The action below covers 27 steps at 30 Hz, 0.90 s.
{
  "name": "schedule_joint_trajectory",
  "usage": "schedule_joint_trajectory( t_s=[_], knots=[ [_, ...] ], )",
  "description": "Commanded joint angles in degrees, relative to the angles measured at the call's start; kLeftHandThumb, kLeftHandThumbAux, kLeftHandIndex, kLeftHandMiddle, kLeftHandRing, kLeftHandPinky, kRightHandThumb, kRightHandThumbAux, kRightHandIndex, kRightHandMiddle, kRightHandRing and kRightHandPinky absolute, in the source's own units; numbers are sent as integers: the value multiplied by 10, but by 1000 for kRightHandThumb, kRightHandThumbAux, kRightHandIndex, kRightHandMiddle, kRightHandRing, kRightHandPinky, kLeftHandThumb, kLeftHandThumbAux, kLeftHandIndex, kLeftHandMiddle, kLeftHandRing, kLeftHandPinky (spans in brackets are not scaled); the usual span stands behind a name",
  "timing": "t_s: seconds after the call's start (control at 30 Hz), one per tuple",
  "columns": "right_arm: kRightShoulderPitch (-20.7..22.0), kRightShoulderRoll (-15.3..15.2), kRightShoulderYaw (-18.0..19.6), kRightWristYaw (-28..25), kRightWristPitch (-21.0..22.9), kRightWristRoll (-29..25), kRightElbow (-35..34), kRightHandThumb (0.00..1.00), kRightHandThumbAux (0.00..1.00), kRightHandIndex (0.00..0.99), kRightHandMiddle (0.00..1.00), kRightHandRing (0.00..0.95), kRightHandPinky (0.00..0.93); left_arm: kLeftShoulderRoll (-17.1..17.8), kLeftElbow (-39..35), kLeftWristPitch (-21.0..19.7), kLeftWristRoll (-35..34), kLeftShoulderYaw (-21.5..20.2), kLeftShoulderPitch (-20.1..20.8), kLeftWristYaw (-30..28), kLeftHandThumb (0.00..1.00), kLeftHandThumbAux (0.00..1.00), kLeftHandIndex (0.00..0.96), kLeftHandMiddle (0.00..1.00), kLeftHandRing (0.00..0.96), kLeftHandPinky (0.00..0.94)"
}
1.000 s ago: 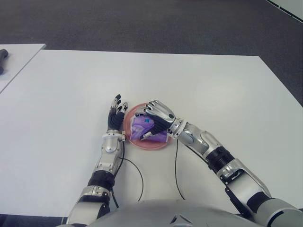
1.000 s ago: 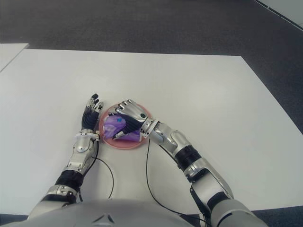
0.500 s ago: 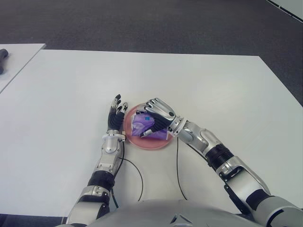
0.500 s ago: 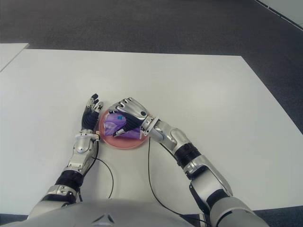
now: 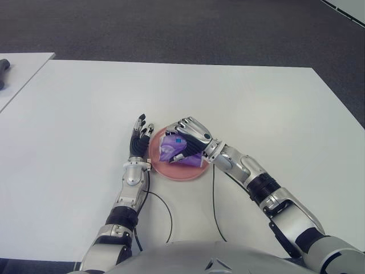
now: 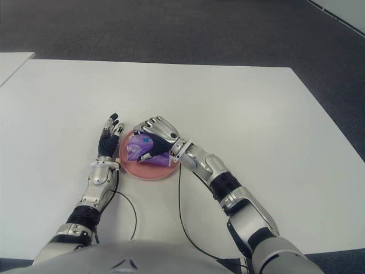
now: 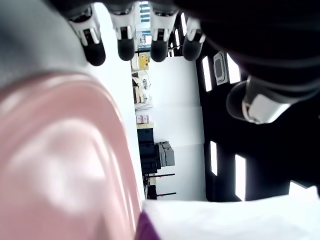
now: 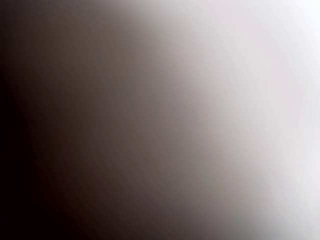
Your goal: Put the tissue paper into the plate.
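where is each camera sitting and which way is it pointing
Left eye view: on the head, looking forward and down at the white table; shows both arms, the left hand beside the pink plate, the right hand on the purple tissue pack.
Right eye view: same head, slightly shifted; shares all of that.
Left wrist view: on the left wrist, looking past its straight fingers at the plate's rim.
Right wrist view: on the right wrist; shows only a blur.

Right hand point(image 6: 158, 132) curls over the purple tissue pack point(image 6: 142, 149) in the pink plate point(image 6: 149, 170); left hand point(image 6: 110, 136) just left.
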<state>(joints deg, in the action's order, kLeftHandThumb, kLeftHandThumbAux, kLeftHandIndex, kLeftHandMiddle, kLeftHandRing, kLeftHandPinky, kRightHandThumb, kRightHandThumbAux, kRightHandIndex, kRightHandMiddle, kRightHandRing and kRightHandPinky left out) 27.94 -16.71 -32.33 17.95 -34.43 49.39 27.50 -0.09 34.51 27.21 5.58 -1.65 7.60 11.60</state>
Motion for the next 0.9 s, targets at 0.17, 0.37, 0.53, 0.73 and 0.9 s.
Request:
schedule_joint_trajectory(
  t_s=[0.17, 0.37, 0.53, 0.73, 0.9],
  knots=[
    [9, 0, 0, -4, 16, 2, 21, 751, 707, 441, 831, 829, 815, 2, 13, 7, 4, 1, -10, 0, 0, 390, 0, 0, 0, 0],
    [14, -1, -6, 19, 18, 18, 29, 751, 706, 442, 834, 835, 835, 3, 14, 5, -2, 1, -10, -8, 0, 390, 0, 0, 0, 0],
    [18, -4, -12, 1, 23, 20, 34, 752, 706, 442, 827, 826, 816, 4, 15, 3, -5, 1, -9, -10, 0, 394, 0, 0, 0, 0],
    [30, -22, -28, -23, 16, 36, 31, 747, 707, 441, 791, 787, 769, 3, 13, -7, -4, -1, -7, -5, 0, 397, 0, 0, 0, 0],
    [37, -35, -38, -38, 9, 43, 27, 718, 708, 432, 705, 680, 605, 4, 9, -17, -2, 0, -7, -4, 0, 397, 0, 0, 0, 0]
  ],
)
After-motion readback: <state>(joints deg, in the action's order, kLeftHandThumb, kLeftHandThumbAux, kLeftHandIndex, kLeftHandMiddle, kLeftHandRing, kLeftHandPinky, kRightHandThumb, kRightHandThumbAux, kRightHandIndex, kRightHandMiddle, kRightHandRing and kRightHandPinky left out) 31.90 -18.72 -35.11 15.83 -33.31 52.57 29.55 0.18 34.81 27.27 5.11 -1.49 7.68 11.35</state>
